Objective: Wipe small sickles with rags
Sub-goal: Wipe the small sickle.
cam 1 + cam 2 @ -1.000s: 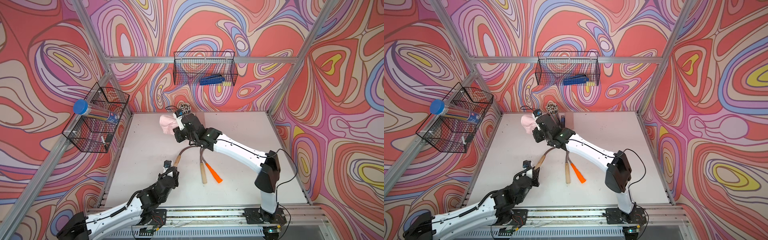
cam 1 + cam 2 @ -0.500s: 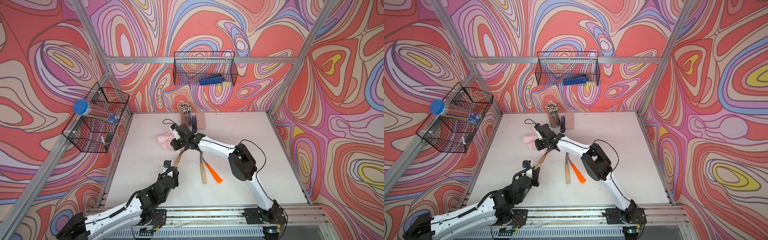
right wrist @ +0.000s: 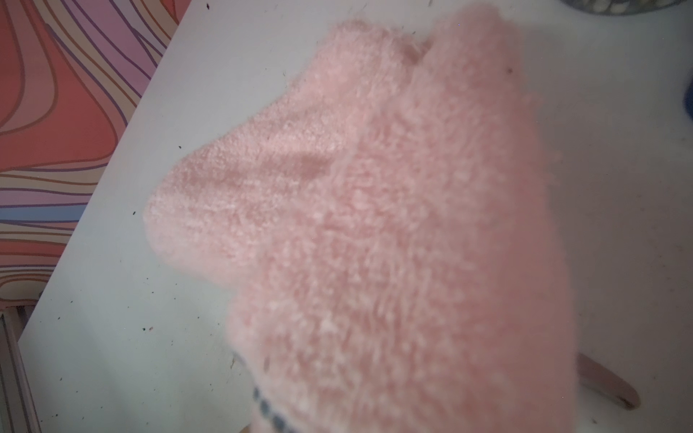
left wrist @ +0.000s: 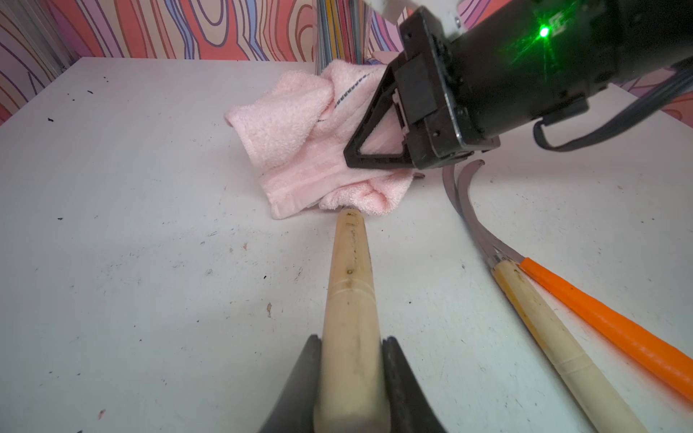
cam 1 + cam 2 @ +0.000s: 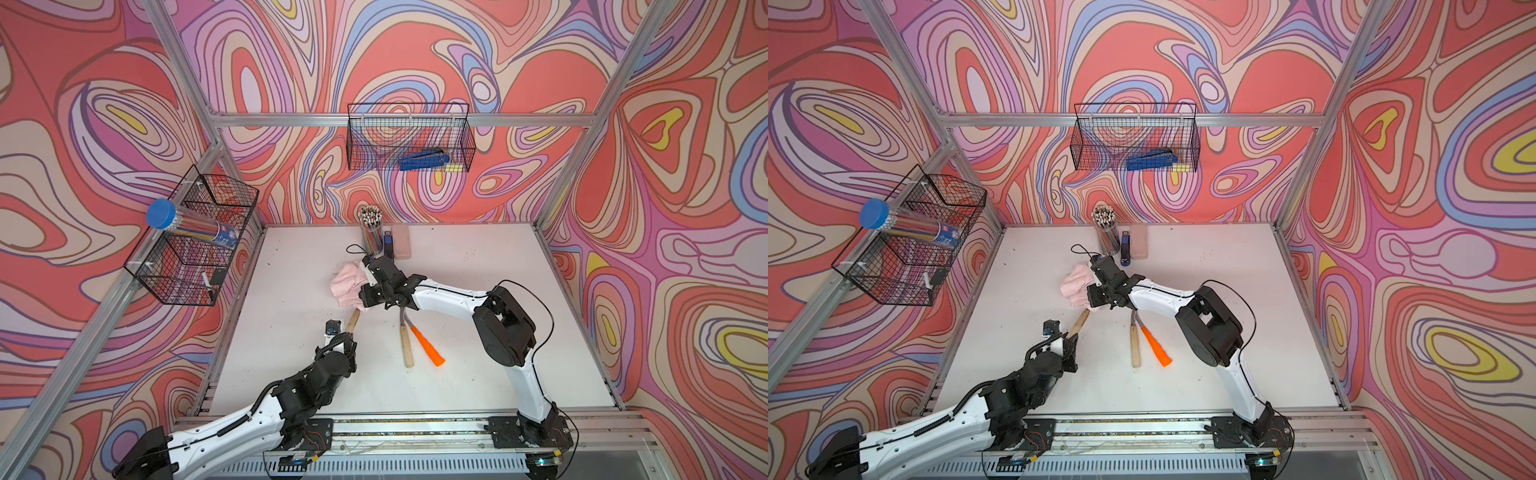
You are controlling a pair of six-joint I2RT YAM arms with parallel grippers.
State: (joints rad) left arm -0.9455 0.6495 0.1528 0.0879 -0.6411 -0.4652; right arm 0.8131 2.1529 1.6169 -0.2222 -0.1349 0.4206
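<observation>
1. The pink rag (image 4: 300,123) is held bunched and folded above the white worktop (image 5: 478,291), near its middle.
2. The right end effector (image 5: 361,293) sits on the rag's edge, fingers pressed together and pinching the cloth; in the right wrist view the fuzzy rag (image 3: 375,225) fills most of the frame and hides the fingers.
3. The left end effector (image 4: 352,339) is on the robot-base side of the rag, its fingers clamped on the butt end of a wooden-handled sickle (image 4: 350,285).
4. That sickle's handle points straight at the rag and its far end touches the rag's lower fold; the blade is hidden under the cloth.
5. A second wooden-handled sickle (image 4: 543,322) and an orange-handled sickle (image 4: 600,315) lie on the worktop to the robot's right of the rag, side by side with their handles splayed apart.
6. Their thin dark blades run together and curve up to just beside the right end effector, close to the rag; whether they touch it cannot be told.
7. Beyond the rag, by the back wall, stand a cup of pencils (image 5: 371,232) and a smooth pink case (image 5: 401,241), both apart from the cloth.
</observation>
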